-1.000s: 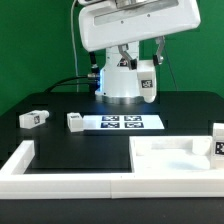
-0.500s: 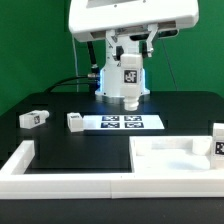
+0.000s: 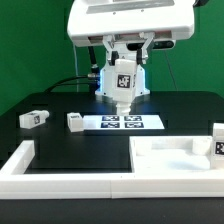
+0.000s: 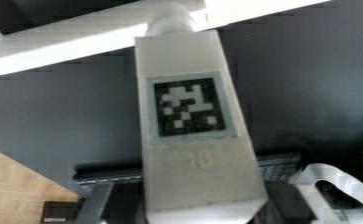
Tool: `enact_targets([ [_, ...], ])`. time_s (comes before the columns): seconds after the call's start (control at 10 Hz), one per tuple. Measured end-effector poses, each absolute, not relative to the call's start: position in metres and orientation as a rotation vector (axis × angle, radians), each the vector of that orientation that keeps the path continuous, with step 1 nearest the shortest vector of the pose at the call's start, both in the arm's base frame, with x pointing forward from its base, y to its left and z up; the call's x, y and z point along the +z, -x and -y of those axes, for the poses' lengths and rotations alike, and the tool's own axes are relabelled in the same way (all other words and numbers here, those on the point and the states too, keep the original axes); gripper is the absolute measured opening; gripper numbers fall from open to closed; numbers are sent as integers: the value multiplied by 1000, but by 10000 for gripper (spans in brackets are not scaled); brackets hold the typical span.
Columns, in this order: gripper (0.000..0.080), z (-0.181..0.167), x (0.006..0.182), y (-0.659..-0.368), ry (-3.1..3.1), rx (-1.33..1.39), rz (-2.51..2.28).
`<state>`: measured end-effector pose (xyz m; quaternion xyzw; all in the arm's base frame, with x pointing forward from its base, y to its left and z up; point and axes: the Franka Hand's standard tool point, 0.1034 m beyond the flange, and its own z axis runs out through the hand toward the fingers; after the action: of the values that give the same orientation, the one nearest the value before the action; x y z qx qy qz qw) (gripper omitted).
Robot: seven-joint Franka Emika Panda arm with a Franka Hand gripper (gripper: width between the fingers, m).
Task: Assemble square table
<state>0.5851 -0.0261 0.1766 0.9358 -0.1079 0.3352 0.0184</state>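
My gripper (image 3: pixel 127 60) is shut on a white leg block (image 3: pixel 122 82) with a black-and-white tag and holds it in the air, hanging down above the marker board (image 3: pixel 125 123). In the wrist view the leg (image 4: pixel 192 110) fills the middle, clamped between the dark fingers (image 4: pixel 110 200) of my gripper (image 4: pixel 204 200). The white square slab (image 3: pixel 172 158) lies at the front on the exterior view's right. Two loose leg blocks (image 3: pixel 33 118) (image 3: pixel 76 121) lie on the exterior view's left. Another leg block (image 3: pixel 218 140) stands at the right edge.
The long low white border wall (image 3: pixel 60 180) runs along the front and up the exterior view's left side. The robot's white base (image 3: pixel 125 92) stands behind the marker board. The table top is black.
The held leg has swung from the exterior view's right toward the middle, its tag now facing the camera. The loose parts have not moved.
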Motion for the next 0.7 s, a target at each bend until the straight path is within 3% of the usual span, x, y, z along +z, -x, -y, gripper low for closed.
enact_targets([
  [0.2, 297, 11, 164, -602, -2932, 1042, 329],
  [0.3, 297, -12, 158, -609, -2967, 1038, 342],
  [0.5, 297, -50, 176, -623, -3061, 987, 364],
  [0.7, 297, -42, 171, -621, -3040, 994, 359],
])
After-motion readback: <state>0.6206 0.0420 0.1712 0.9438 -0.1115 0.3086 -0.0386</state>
